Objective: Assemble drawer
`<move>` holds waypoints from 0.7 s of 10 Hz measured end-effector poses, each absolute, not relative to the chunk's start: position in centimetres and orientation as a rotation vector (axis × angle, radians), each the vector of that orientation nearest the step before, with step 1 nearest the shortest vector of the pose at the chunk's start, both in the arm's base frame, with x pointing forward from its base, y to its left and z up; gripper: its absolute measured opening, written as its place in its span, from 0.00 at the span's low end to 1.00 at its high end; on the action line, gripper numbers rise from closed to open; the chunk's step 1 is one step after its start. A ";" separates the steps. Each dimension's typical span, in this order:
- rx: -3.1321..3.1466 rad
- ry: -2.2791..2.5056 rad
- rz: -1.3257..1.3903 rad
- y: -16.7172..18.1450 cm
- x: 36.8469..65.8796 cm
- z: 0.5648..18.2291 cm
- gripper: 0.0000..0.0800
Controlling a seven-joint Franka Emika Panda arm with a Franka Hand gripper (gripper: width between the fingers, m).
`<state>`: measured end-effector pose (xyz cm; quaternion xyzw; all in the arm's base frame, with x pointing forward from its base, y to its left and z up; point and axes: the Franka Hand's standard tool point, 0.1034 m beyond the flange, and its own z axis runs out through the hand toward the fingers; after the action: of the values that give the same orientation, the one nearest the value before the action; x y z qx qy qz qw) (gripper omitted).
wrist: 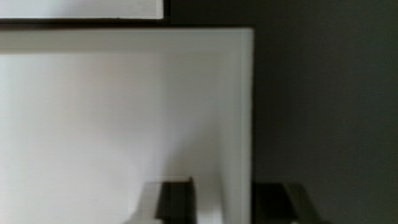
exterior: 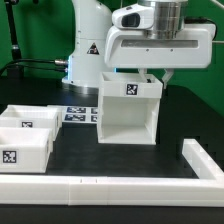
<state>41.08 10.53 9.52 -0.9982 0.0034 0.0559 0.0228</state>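
Note:
The white hollow drawer casing (exterior: 128, 115) stands upright on the black table in the middle, its open side facing the camera and a tag on its upper front. My gripper (exterior: 159, 78) comes down from above onto the top of the casing's wall on the exterior view's right. In the wrist view my gripper (wrist: 222, 203) has its dark fingers (wrist: 175, 201) on both sides of the casing's thin white wall (wrist: 125, 120), open around it. Two smaller white trays (exterior: 34, 119) (exterior: 22, 152) sit at the exterior view's left, apart from the casing.
The marker board (exterior: 75, 113) lies flat behind the trays, next to the robot base (exterior: 88, 50). A low white border wall (exterior: 110, 186) runs along the table's front and turns back at the exterior view's right (exterior: 200, 158).

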 end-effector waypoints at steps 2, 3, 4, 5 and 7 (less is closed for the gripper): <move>-3.091 0.011 0.173 10.5 41.1 9.5 0.05; -3.091 0.011 0.173 10.5 41.1 9.5 0.05; -3.091 0.011 0.173 10.5 41.1 9.5 0.05; -3.091 0.011 0.173 10.5 41.1 9.5 0.05; -3.091 0.011 0.173 10.5 41.1 9.5 0.05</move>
<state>41.08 10.53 9.52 -0.9982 0.0034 0.0559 0.0228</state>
